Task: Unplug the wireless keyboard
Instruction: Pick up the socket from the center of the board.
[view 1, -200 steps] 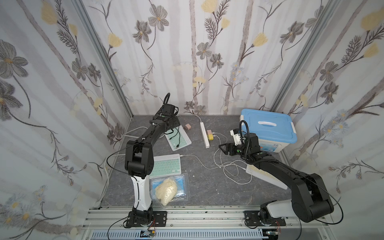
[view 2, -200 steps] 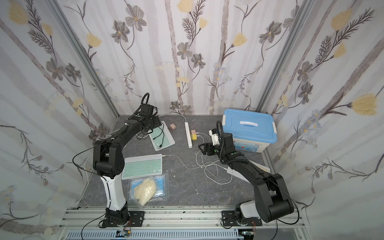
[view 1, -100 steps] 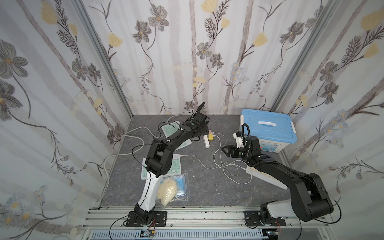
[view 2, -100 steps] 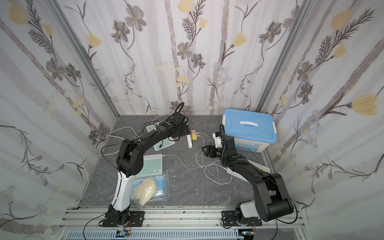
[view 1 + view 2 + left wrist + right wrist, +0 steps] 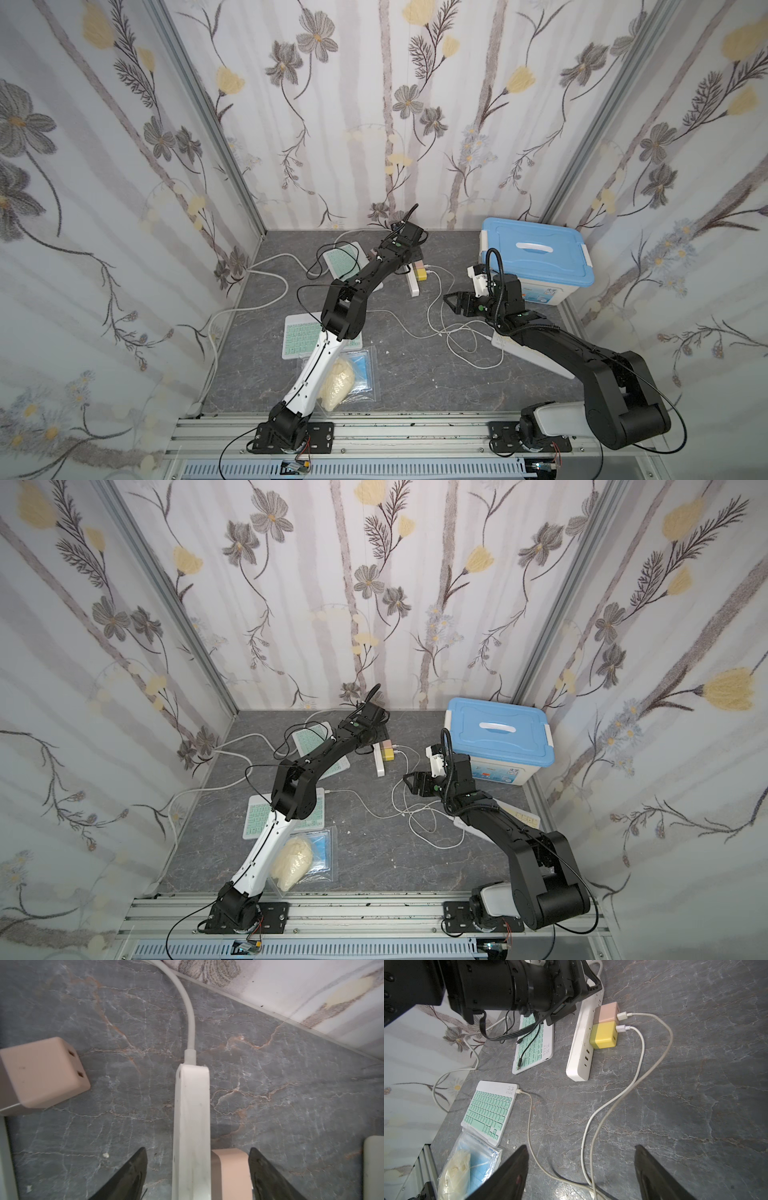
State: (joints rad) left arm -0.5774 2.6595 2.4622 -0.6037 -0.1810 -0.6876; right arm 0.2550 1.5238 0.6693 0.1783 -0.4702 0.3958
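The keyboard (image 5: 490, 1113) lies near the worktop's (image 5: 415, 382) left edge, toward the front. In both top views it is partly under the left arm (image 5: 345, 307). A white cable (image 5: 529, 1118) is plugged into its corner. The left jaws stand open at the back edge, straddling the strip (image 5: 191, 1118) and the pink charger (image 5: 230, 1169) plugged into it. The right jaws stand open and empty above the cable loops right of centre.
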